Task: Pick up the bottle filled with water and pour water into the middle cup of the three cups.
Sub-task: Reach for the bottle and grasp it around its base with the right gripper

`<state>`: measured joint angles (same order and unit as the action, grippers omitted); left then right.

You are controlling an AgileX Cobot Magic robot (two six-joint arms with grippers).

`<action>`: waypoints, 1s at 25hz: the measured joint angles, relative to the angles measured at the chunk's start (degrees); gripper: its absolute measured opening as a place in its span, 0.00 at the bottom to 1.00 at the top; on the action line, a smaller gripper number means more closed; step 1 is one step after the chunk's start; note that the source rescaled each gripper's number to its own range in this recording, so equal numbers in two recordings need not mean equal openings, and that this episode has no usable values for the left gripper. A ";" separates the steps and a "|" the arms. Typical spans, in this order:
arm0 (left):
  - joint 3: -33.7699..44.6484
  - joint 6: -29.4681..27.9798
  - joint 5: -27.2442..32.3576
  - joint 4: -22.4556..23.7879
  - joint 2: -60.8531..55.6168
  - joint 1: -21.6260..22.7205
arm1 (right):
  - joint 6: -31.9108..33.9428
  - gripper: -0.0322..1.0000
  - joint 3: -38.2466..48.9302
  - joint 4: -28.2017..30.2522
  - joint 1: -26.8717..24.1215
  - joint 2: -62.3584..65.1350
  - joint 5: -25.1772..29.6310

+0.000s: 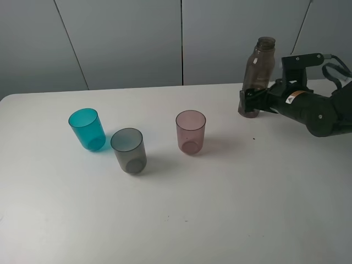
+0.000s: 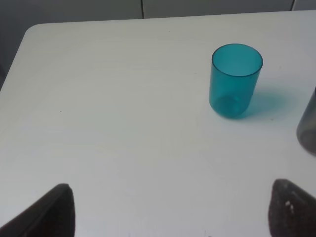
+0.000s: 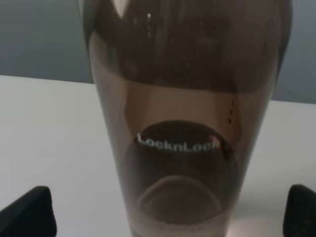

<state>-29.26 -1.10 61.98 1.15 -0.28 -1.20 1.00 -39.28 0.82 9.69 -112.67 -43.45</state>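
The smoky brown bottle (image 1: 259, 65) stands upright on the white counter (image 1: 231, 209). It is well apart from the grey middle cup (image 1: 128, 150), out beyond the mauve cup (image 1: 191, 131). The right gripper (image 1: 249, 103) straddles the bottle's lower body, its fingers (image 3: 27, 212) spread clear of both sides. The left gripper (image 2: 170, 210) hangs spread over bare counter near the teal cup (image 2: 235, 81), the grey cup's other neighbour.

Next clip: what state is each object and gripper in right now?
bottle: upright, uncapped, not lifted
right gripper: jaws open around the bottle's base
left gripper: jaws open, holding nothing
teal cup: upright, looks empty
middle cup: upright, looks empty
pinkish cup: upright, looks empty
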 joint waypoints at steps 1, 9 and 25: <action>0.00 0.00 0.00 0.00 0.00 0.00 | 0.00 1.00 -0.40 0.00 0.00 0.00 0.00; 0.00 0.00 0.00 0.00 0.00 0.00 | -0.01 1.00 -2.67 -0.13 0.00 -3.10 -0.56; 0.00 0.00 0.00 0.00 0.00 0.00 | 1.08 1.00 -8.06 -0.13 0.00 -10.21 -8.41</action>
<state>-29.26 -1.10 61.98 1.15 -0.28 -1.20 2.08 -47.34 0.68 9.69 -122.89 -51.86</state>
